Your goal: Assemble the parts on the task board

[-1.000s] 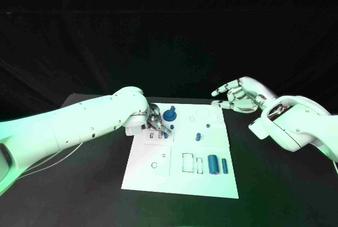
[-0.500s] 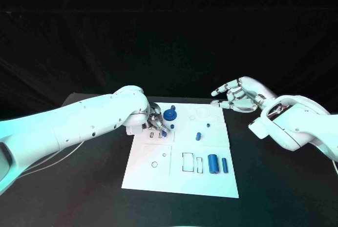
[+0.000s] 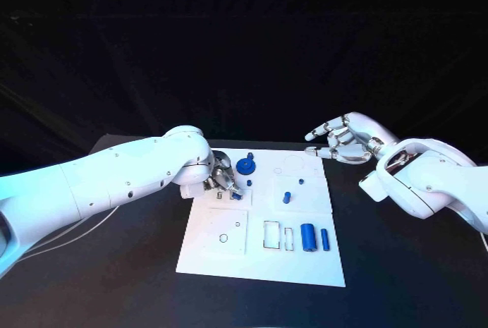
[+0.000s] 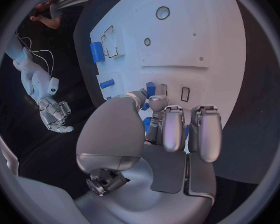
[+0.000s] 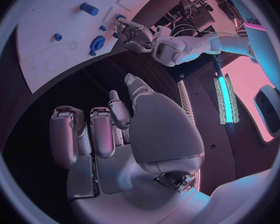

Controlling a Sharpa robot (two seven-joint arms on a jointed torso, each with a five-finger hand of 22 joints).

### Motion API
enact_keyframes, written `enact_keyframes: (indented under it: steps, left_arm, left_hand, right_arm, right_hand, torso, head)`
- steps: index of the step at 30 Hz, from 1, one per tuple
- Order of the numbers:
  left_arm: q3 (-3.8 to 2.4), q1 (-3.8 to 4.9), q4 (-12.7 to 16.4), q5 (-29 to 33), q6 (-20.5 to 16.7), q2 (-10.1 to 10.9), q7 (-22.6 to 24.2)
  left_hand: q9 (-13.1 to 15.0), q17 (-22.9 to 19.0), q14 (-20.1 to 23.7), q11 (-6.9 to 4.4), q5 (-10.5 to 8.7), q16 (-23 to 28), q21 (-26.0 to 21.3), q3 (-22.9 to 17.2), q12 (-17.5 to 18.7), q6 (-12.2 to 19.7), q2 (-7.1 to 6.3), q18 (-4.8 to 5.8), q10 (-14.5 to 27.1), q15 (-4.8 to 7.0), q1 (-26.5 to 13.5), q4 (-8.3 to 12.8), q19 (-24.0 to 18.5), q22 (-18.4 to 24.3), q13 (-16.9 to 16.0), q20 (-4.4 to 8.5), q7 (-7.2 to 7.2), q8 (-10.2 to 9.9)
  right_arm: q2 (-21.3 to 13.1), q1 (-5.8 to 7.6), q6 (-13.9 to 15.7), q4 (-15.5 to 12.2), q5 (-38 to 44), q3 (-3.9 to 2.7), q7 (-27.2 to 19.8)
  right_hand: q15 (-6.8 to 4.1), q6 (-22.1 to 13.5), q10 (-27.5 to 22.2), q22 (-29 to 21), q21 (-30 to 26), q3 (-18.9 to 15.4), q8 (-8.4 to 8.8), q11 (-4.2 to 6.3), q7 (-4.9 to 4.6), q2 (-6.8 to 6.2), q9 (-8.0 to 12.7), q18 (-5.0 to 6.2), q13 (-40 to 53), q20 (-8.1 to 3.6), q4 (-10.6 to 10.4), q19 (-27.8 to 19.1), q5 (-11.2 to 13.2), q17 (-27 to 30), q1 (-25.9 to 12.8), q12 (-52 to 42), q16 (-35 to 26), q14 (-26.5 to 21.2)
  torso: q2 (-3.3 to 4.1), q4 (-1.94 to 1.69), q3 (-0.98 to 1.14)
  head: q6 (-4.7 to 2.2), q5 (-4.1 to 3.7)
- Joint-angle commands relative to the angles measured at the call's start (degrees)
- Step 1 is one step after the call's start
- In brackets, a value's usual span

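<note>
Head view: the left hand (image 3: 223, 180) sits low over the board (image 3: 259, 261), fingertips pinching a small blue part (image 3: 235, 195) at the board's far left area. A blue gear (image 3: 246, 166) stands just beyond it. The right hand (image 3: 345, 141) hovers off the board's far right corner, fingers loosely spread, holding nothing.

Left wrist view: the fingers (image 4: 171, 129) curl down with a blue part (image 4: 150, 88) at their tips.

Right wrist view: the right hand (image 5: 109, 129) is empty above the bench (image 5: 65, 89).

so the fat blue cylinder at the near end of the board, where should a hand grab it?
The fat blue cylinder lies flat, long axis toward the robot. Come from above and pinch its middle across the round sides; the thin cylinder sits close alongside, so keep the fingers narrow.
</note>
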State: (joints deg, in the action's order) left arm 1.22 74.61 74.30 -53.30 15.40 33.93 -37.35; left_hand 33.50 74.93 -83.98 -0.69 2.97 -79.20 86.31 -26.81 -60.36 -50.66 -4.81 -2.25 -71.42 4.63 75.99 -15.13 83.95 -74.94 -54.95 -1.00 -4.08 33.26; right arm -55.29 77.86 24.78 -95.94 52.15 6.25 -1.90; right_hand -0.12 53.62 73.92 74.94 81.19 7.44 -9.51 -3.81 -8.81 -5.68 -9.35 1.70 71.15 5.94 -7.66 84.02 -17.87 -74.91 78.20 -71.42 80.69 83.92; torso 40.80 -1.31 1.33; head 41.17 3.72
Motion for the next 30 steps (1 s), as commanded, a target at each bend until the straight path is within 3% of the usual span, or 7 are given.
enact_keyframes:
  steps: [1,2,8,14,22,30]
  left_arm:
    - [-0.16,-0.01,1.37,2.12,-1.81,1.04,0.66]
    - [-0.19,-0.01,1.90,2.09,-2.29,1.50,0.73]
    - [-0.31,-0.01,4.99,0.59,-6.44,3.98,1.13]
    - [-0.29,-0.41,7.11,-3.17,-9.33,5.17,1.32]
    - [-0.24,-1.43,7.86,-7.79,-11.74,5.32,1.25]
    - [-0.15,-2.13,7.51,-10.18,-11.08,4.56,0.91]
  left_hand:
    - [0.53,3.21,-2.70,-0.02,0.13,0.39,0.18,-11.59,-0.05,0.23,-0.15,0.64,-0.50,-0.46,-1.32,10.14,2.48,-7.69,0.04,-0.28,0.22,0.45]
    - [1.07,3.25,-2.71,0.06,0.19,0.42,0.17,-13.48,-0.22,0.36,-0.77,0.64,-0.68,-0.46,-2.64,10.79,2.47,-7.70,-0.10,-0.31,0.19,0.86]
    - [1.94,3.34,-2.76,-0.06,0.23,0.43,0.37,-16.04,-1.52,0.17,-1.39,0.72,-1.74,-0.36,-3.89,12.12,2.69,-8.15,-1.43,-0.27,0.40,1.65]
    - [2.61,3.41,-2.78,-0.19,0.39,0.44,0.45,-18.00,-2.61,0.00,-2.04,0.76,-2.58,-0.24,-5.04,12.97,2.77,-8.32,-2.55,-0.17,0.54,2.24]
    - [2.92,3.44,-2.79,-0.28,0.67,0.46,0.43,-18.89,-3.29,-0.14,-2.37,0.75,-3.09,-0.17,-5.52,13.40,2.76,-8.30,-3.28,-0.10,0.62,2.53]
    - [3.08,3.47,-2.80,-0.31,0.84,0.46,0.43,-19.31,-3.57,-0.19,-2.52,0.75,-3.31,-0.13,-5.77,13.59,2.77,-8.31,-3.57,-0.07,0.66,2.66]
  right_arm:
    - [0.01,-0.04,-0.71,0.12,0.10,-0.01,0.12]
    - [0.00,-0.04,-0.70,0.14,0.09,-0.01,0.11]
    - [-0.16,-0.04,-0.64,0.14,0.04,-0.01,0.09]
    - [-0.26,-0.04,-0.69,0.06,0.03,-0.01,0.04]
    - [-0.32,-0.04,-0.75,0.00,0.03,-0.01,-0.01]
    - [-0.26,-0.05,-0.84,0.06,0.07,-0.01,-0.04]
  right_hand:
    - [-0.42,-0.46,-0.54,8.98,-0.20,0.10,-0.29,-0.02,0.01,0.27,0.07,0.59,-0.08,-0.37,-0.31,0.86,-0.35,-3.33,0.02,0.34,-0.28,2.93]
    - [-0.42,-0.46,-0.54,8.98,-0.20,0.10,-0.29,-0.02,0.01,0.27,0.07,0.59,-0.08,-0.37,-0.31,0.86,-0.35,-3.33,0.02,0.34,-0.28,2.93]
    - [-0.42,-0.48,-0.55,8.95,-0.24,0.09,-0.31,-0.04,0.00,0.27,0.09,0.59,-0.10,-0.37,-0.38,0.85,-0.42,-3.32,-0.07,0.35,-0.30,2.93]
    - [-0.42,-0.48,-0.55,8.95,-0.24,0.09,-0.31,-0.04,0.00,0.27,0.09,0.59,-0.10,-0.37,-0.38,0.85,-0.42,-3.32,-0.07,0.35,-0.30,2.93]
    - [-0.42,-0.48,-0.55,8.95,-0.24,0.09,-0.31,-0.04,0.00,0.27,0.09,0.59,-0.10,-0.37,-0.38,0.85,-0.42,-3.32,-0.07,0.35,-0.30,2.93]
    - [-0.42,-0.48,-0.55,8.95,-0.24,0.09,-0.31,-0.04,0.00,0.27,0.09,0.59,-0.10,-0.37,-0.38,0.85,-0.42,-3.32,-0.07,0.35,-0.30,2.93]
  torso:
    - [-0.01,-0.08,0.04]
    - [-0.01,-0.08,0.04]
    - [0.04,-0.15,0.05]
    - [0.09,-0.06,0.00]
    - [0.14,0.01,-0.02]
    - [0.12,-0.01,-0.03]
  head:
    - [-0.02,0.15]
    - [-0.02,0.15]
    - [-0.02,0.42]
    - [0.08,0.53]
    - [0.15,0.56]
    - [0.22,0.63]
